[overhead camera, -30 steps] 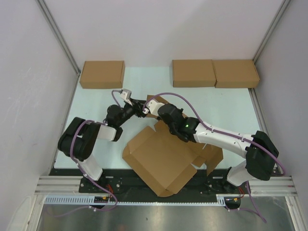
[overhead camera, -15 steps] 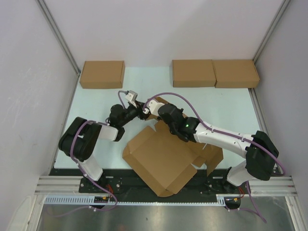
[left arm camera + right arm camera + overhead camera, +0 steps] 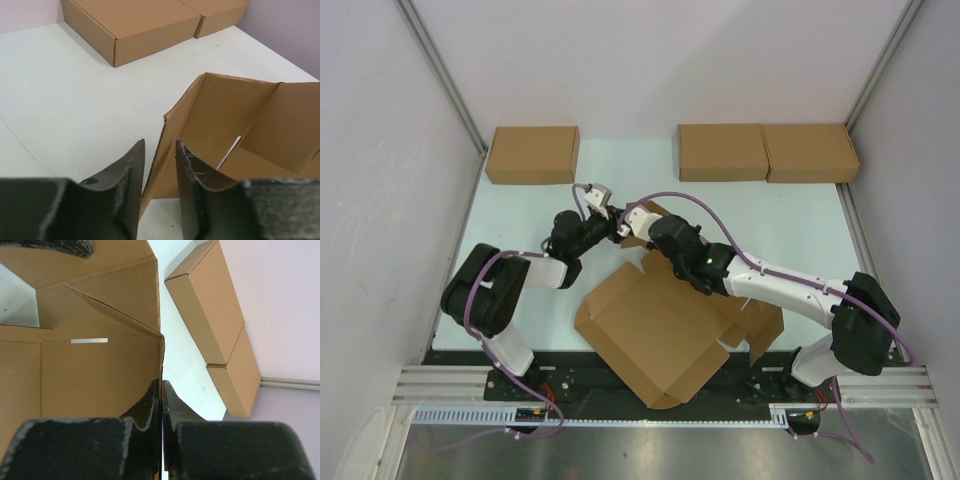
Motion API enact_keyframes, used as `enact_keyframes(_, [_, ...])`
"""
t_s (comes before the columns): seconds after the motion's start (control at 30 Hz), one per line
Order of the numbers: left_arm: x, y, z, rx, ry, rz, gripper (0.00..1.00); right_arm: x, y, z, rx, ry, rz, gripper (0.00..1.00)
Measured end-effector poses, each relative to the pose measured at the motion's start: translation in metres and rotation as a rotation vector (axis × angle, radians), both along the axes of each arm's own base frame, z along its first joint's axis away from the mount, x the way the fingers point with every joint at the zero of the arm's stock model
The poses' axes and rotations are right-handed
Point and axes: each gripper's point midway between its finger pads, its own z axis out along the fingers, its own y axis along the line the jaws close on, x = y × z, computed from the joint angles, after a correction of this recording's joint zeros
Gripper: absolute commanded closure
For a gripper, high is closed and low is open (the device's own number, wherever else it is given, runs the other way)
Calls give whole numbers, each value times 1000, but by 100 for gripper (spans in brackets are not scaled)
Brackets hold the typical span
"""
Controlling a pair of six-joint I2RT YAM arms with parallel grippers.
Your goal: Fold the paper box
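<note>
Cardboard paper box (image 3: 650,335) sits mid-desk (image 3: 75,100), its raised back wall dead ahead of the left tool (image 3: 160,146), jaws narrowed astride the edge, grip unclear, while the right tool (image 3: 161,386) pinches the adjoining wall tight.

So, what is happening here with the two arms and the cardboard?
Both arms are working on the paper box, which lies half-folded on the table with some walls raised. The right gripper is shut on the edge of one upright wall. The left gripper has its fingers on either side of a neighbouring wall's corner; whether it is pinching it is not clear. Three closed boxes sit along the far edge, away from both arms.
</note>
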Motion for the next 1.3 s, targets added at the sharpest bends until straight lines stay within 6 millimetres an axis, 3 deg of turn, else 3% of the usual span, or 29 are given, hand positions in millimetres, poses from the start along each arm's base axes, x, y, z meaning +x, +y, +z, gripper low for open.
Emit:
enact_keyframes(0.13, [-1,0,-1,4,-2,-4,94,1,0,0,7,3,2,100])
enact_keyframes(0.23, [-6,-6,-1,6,3,-30,96,1,1,0,14,6,5,100])
enact_keyframes(0.7, [-36,-5,27,43,41,69,97,4,-10,6,-5,-41,-72,100])
enact_keyframes(1.0, [-60,4,11,-37,175,167,97,1,-3,-9,-52,-37,-78,100])
enact_keyframes(1.3, [-69,5,11,-177,266,258,95,-1,-2,-8,-52,-51,-92,100])
